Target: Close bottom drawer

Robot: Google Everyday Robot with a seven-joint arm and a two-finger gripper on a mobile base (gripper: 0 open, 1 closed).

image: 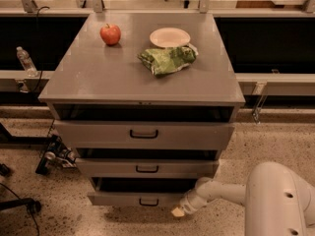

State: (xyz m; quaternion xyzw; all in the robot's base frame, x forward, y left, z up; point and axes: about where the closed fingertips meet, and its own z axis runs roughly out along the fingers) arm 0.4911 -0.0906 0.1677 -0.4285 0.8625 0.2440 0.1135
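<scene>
The grey metal cabinet [142, 77] stands with all three drawers pulled out to some degree, and the lowest juts farthest toward the camera. The robot's white arm [221, 193] reaches in low from the right. The bottom drawer [123, 198] sits at floor level, its dark interior showing above the flat front. Its long axis runs left to right across the view, so its travel runs straight back into the cabinet.

The gripper [178, 211] is at the right end of that front, right of the small black handle [148, 201] and just below the front's lower edge. It is shut; whether it touches the front, I cannot tell. The push must go away from the camera (an off-centre push could skew the drawer).
</scene>
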